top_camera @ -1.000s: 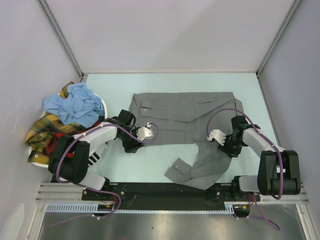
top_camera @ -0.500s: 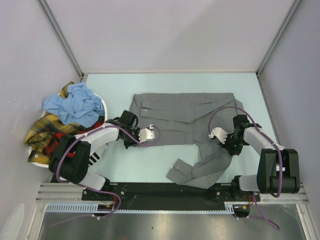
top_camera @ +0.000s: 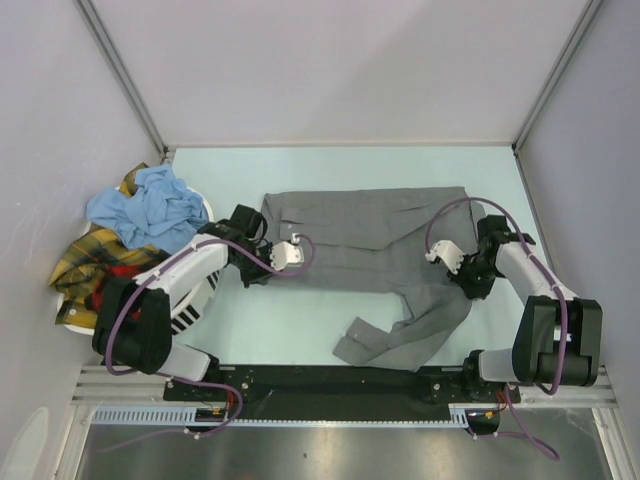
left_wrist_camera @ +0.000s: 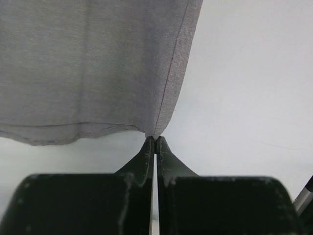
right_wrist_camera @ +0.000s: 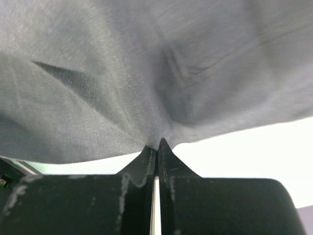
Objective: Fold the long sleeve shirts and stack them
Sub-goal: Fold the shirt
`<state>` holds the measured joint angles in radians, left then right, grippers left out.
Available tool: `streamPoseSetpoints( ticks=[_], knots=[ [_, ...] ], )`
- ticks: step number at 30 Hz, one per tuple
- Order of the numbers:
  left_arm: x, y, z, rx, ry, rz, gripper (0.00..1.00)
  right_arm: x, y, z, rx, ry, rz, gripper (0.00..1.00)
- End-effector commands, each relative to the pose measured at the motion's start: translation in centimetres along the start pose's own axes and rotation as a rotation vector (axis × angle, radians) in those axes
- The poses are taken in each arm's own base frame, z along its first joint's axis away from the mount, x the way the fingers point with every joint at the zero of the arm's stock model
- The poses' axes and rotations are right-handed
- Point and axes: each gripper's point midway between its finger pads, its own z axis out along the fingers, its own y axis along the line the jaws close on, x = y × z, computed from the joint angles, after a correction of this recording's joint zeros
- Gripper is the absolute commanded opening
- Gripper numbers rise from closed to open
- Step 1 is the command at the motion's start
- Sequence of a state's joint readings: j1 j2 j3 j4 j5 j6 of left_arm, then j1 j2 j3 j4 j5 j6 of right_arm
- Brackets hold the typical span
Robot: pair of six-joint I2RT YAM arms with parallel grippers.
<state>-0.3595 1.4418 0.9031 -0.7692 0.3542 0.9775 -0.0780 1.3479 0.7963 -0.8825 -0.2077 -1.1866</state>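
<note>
A plain grey long sleeve shirt lies spread across the middle of the table, with one sleeve trailing toward the front edge. My left gripper is shut on the shirt's near-left hem corner. In the left wrist view the cloth runs up from the closed tips. My right gripper is shut on the near-right edge of the same shirt. The fabric bunches into its pinched tips. Light blue, yellow plaid and red-and-black shirts sit piled at the left.
A white slotted basket stands under the pile at the left, beside the left arm. Grey walls close in the table on the left, right and back. Bare green tabletop shows between the shirt and the arm bases.
Both grippers have shut on the grey shirt's near edge and moved away from the arm bases, drawing the hem up and back. The trailing sleeve has shifted slightly.
</note>
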Motion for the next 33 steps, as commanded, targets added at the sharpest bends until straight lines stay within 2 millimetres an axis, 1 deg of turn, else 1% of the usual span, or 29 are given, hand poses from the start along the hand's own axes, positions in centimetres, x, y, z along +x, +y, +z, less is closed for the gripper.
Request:
streamPoseSetpoints(
  ticks=[1,2,3,4,5,6,7,8,9,10,11,12,13,15,16,17,21,23,26,28,29,30,32,33],
  knots=[
    [-2.1,1.2,-1.2,0.009,-0.066,-0.004,0.00,-1.9,-2.1,-1.8,0.017,-0.045,0.001,0.00],
    [-2.3,1.6,-1.3,0.003,-0.069,-0.007,0.00,-2.2,-2.5,-2.0,0.017,-0.048,0.004,0.00],
    [-2.9,2.6,-1.8,-0.016,-0.085,-0.018,0.00,-2.8,-3.6,-2.6,0.033,-0.058,0.004,0.00],
    [-3.1,3.2,-1.7,-0.018,-0.085,-0.029,0.00,-3.1,-4.0,-2.8,0.035,-0.062,0.000,0.00],
    [-3.6,4.6,-2.2,-0.046,-0.093,-0.033,0.00,-3.2,-4.3,-2.9,0.035,-0.062,-0.002,0.00],
    [-3.8,5.2,-2.3,-0.055,-0.094,-0.043,0.00,-3.7,-5.3,-3.2,0.047,-0.068,-0.008,0.00],
    [-3.7,5.9,-1.7,-0.048,-0.084,-0.055,0.00,-3.9,-5.8,-3.2,0.048,-0.068,-0.008,0.00],
    [-4.3,7.3,-2.3,-0.075,-0.092,-0.055,0.00,-4.1,-6.1,-3.2,0.043,-0.066,-0.008,0.00],
    [-4.4,7.8,-2.3,-0.079,-0.091,-0.063,0.00,-4.6,-7.0,-3.7,0.058,-0.071,-0.012,0.00],
    [-4.4,8.4,-2.3,-0.083,-0.088,-0.072,0.00,-4.6,-7.4,-3.2,0.043,-0.066,-0.002,0.00],
    [-4.5,9.4,-2.2,-0.088,-0.083,-0.080,0.00,-4.8,-7.8,-3.1,0.043,-0.066,0.001,0.00],
    [-4.3,9.8,-2.0,-0.090,-0.078,-0.091,0.00,-5.0,-8.2,-3.0,0.039,-0.069,0.009,0.00],
    [-4.3,10.3,-2.0,-0.097,-0.074,-0.097,0.00,-5.6,-9.2,-3.1,0.042,-0.077,0.024,0.00],
    [-4.0,11.3,-1.4,-0.096,-0.064,-0.114,0.00,-6.4,-10.0,-2.9,0.022,-0.088,0.043,0.00],
    [-3.8,11.7,-1.4,-0.103,-0.057,-0.116,0.00,-7.1,-10.8,-3.5,0.030,-0.098,0.046,0.00],
    [-3.9,12.2,-1.4,-0.112,-0.060,-0.124,0.00,-7.2,-11.1,-2.6,0.005,-0.090,0.071,0.00],
    [-3.6,13.5,-0.2,-0.111,-0.047,-0.157,0.00,-8.1,-12.9,-1.8,0.003,-0.079,0.091,0.00],
    [-4.0,14.1,-0.2,-0.121,-0.055,-0.166,0.00,-8.5,-13.9,-1.5,0.008,-0.077,0.093,0.00],
    [-3.8,14.5,0.3,-0.122,-0.047,-0.172,0.00,-9.0,-14.3,-1.3,0.003,-0.073,0.095,0.00],
    [-3.5,14.5,0.6,-0.117,-0.037,-0.178,0.00,-8.7,-14.0,-0.8,-0.014,-0.052,0.088,0.04],
    [-3.4,14.5,0.7,-0.118,-0.036,-0.183,0.00,-8.7,-13.9,-0.7,-0.017,-0.047,0.086,0.09],
    [-3.2,14.7,0.7,-0.127,-0.029,-0.190,0.02,-8.5,-13.9,-0.5,-0.021,-0.039,0.088,0.21],
    [-2.9,14.8,0.9,-0.136,-0.026,-0.221,0.09,-8.1,-13.8,-0.5,-0.020,-0.031,0.107,0.35],
    [-2.9,15.1,0.7,-0.147,-0.033,-0.236,0.18,-7.9,-14.2,-0.8,-0.012,-0.037,0.128,0.46]
  ],
)
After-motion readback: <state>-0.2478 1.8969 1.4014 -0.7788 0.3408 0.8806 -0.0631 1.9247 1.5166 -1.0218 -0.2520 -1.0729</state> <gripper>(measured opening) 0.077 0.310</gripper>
